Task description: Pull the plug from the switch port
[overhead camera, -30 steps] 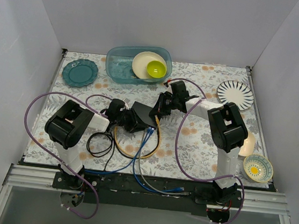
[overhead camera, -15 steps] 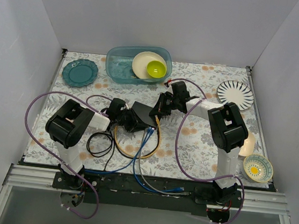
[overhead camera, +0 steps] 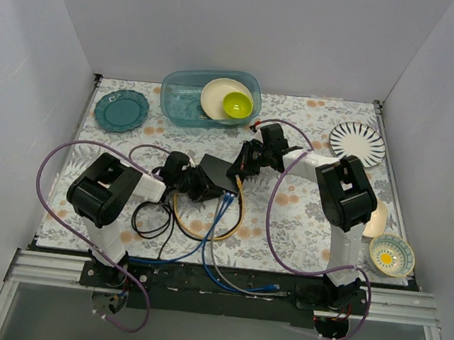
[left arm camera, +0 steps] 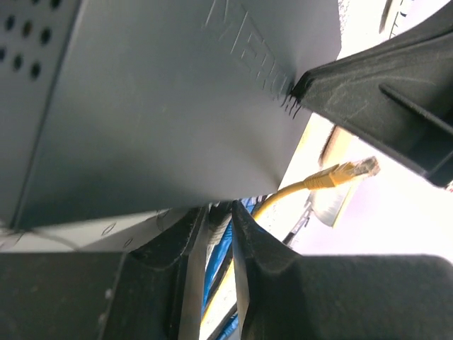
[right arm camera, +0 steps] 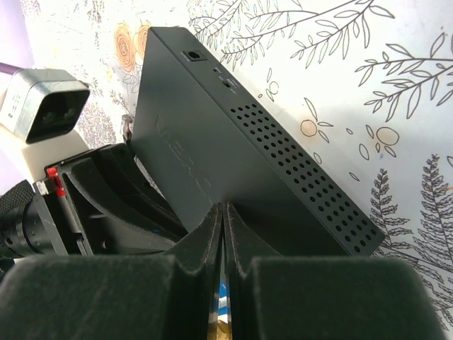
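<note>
The black switch (overhead camera: 215, 171) lies mid-table between both grippers and fills the left wrist view (left arm camera: 156, 106). My left gripper (overhead camera: 187, 178) is at its near-left corner. Its jaws (left arm camera: 214, 209) stand almost together under the switch's edge, with a grey cable's plug held in the narrow gap. A yellow plug (left arm camera: 350, 170) hangs free of any port beyond them. My right gripper (overhead camera: 244, 165) is shut, its tips (right arm camera: 224, 207) pressed against the switch's flat face (right arm camera: 212, 149). The ports are hidden.
Blue, yellow and black cables (overhead camera: 216, 226) loop from the switch toward the near edge. A teal tub (overhead camera: 187, 100) with a cream plate and green bowl stands at the back. A teal plate (overhead camera: 121, 110) is back left, a striped plate (overhead camera: 358, 143) back right, a small bowl (overhead camera: 391, 255) near right.
</note>
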`<state>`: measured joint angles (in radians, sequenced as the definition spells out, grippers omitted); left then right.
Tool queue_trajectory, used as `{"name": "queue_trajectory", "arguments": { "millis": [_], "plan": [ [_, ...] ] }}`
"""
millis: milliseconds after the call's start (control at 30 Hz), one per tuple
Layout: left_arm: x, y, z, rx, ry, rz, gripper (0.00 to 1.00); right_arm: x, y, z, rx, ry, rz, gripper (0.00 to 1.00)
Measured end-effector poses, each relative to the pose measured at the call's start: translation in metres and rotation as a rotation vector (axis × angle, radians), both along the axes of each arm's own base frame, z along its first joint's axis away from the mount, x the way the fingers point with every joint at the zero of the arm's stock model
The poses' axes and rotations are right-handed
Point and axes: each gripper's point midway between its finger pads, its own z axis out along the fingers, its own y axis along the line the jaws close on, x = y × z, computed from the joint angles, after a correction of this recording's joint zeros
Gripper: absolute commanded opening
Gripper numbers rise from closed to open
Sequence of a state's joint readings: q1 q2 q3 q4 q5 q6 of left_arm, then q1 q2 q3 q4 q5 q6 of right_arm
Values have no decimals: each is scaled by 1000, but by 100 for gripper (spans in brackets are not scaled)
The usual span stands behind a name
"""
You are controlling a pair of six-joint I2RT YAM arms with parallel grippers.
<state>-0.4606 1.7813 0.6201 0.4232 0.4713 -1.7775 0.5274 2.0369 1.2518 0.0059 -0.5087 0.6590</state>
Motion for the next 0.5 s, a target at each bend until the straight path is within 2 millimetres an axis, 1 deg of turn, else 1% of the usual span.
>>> {"name": "queue_trajectory", "arguments": {
  "millis": [100, 167, 367, 433, 500],
  "plan": [
    [-8, 5, -1, 9, -6, 1, 0, 0, 0, 0, 0, 0, 0, 10],
    [-20, 10, -2, 14, 3, -2, 0, 0, 0, 0, 0, 0, 0, 10],
    [-46, 27, -1, 44, 31, 14, 0, 1, -1, 0, 0, 0, -2, 9],
    [-51, 37, 0, 74, 47, 43, 0, 1, -1, 0, 0, 0, -3, 9],
    [-56, 57, 0, 128, 70, 98, 0, 1, -1, 0, 0, 0, -3, 9]
  ]
}}
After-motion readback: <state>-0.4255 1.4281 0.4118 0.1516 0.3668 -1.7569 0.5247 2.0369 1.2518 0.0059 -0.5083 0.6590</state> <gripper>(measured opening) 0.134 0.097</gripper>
